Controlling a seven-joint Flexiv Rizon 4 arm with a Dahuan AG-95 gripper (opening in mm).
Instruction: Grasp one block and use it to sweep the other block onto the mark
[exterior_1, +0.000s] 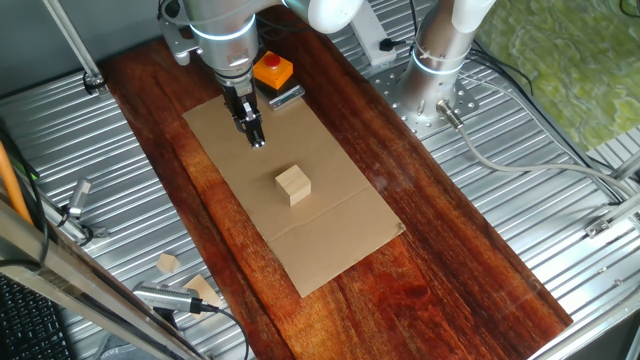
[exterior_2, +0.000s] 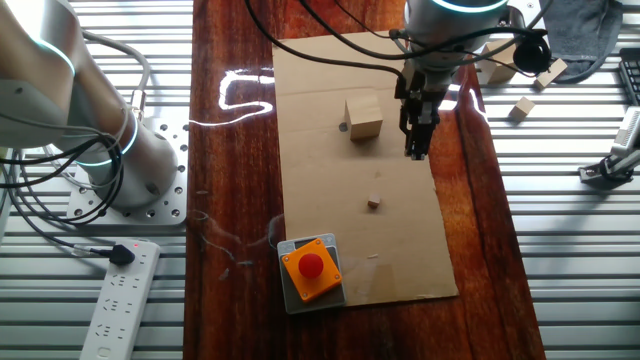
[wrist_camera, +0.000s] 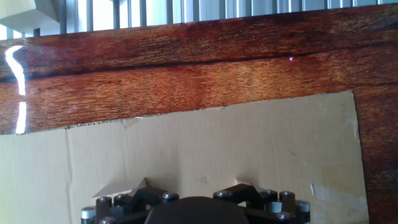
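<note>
The tiny tan block (exterior_2: 373, 202) lies on the cardboard sheet (exterior_2: 330, 70), between the gripper and the orange box. It is hidden behind the arm in one fixed view. The bigger pale wooden cube (exterior_1: 293, 185) sits mid-sheet and also shows in the other fixed view (exterior_2: 364, 116). A small dark spot (exterior_2: 343, 127) lies beside it. My gripper (exterior_1: 257, 140) hangs fingers-down well above the sheet, apart from both blocks. It also shows in the other fixed view (exterior_2: 417, 150). Its fingers look wide open and empty. The hand view shows mostly cardboard (wrist_camera: 217, 143) and dark wood.
An orange box with a red button (exterior_2: 312, 268) stands at the sheet's end, seen behind the arm in one fixed view (exterior_1: 272, 70). Wooden scraps (exterior_2: 518, 108) lie on the ribbed metal beside the table. A second arm's base (exterior_2: 130, 160) and a power strip (exterior_2: 120, 300) are alongside.
</note>
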